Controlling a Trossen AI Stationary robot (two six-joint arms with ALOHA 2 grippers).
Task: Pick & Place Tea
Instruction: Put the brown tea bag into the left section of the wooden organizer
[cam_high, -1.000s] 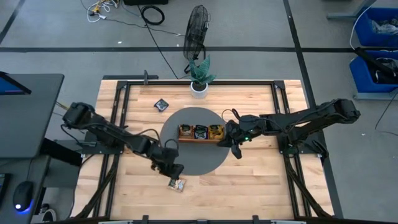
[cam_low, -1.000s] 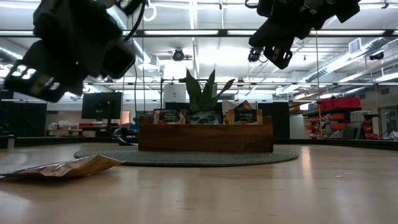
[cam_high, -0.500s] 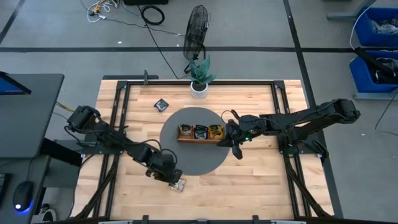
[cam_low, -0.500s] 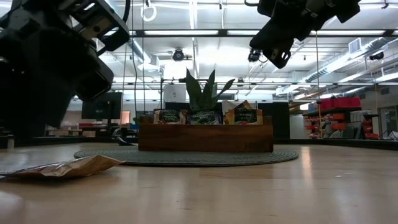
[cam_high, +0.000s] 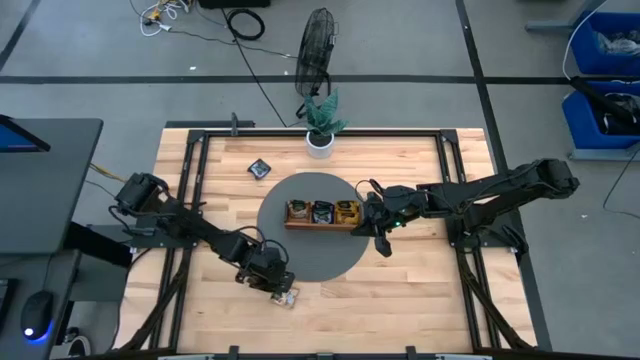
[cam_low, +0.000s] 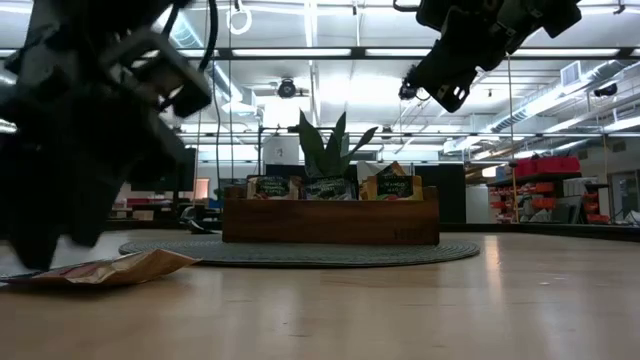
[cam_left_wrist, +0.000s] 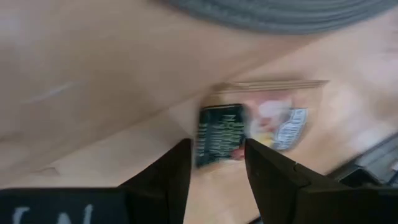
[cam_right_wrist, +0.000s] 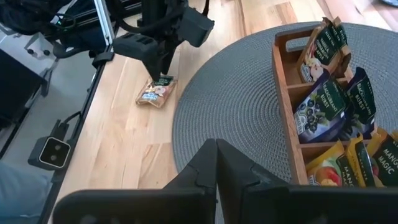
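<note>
Wooden tray: The brown tray (cam_high: 322, 213) sits at the centre of a round grey mat (cam_high: 315, 225) on the desk (cam_high: 420, 290); its compartments run in a row.
Tray contents: Tea sachets (cam_right_wrist: 329, 112) stand upright in every compartment, dark ones in two of them and orange-yellow ones (cam_right_wrist: 367, 162) in the end compartment nearest the right arm.
Loose sachet, near edge: One sachet (cam_high: 288, 296) lies flat on bare wood just off the mat's rim, towards the desk's front edge; it shows a dark label and a pale pictured panel (cam_left_wrist: 249, 127).
Loose sachet, far side: A dark sachet (cam_high: 260, 168) lies alone on the wood off the mat's far-left rim, to the left of the potted plant (cam_high: 321, 125).
Left claw: The left claw (cam_left_wrist: 214, 158) hangs low directly over the near-edge sachet, its jaws parted to either side of the dark label and holding nothing.
Right claw: The right claw (cam_right_wrist: 216, 149) hovers above the mat just beside the tray's orange-yellow end, jaws pressed together and empty.
Surroundings: The plant stands at the desk's far edge; a black fan (cam_high: 316, 45) and cables lie on the floor beyond.
Open room: Bare wood stretches along the front edge to the right of the sachet, and the mat's front half is uncovered.
</note>
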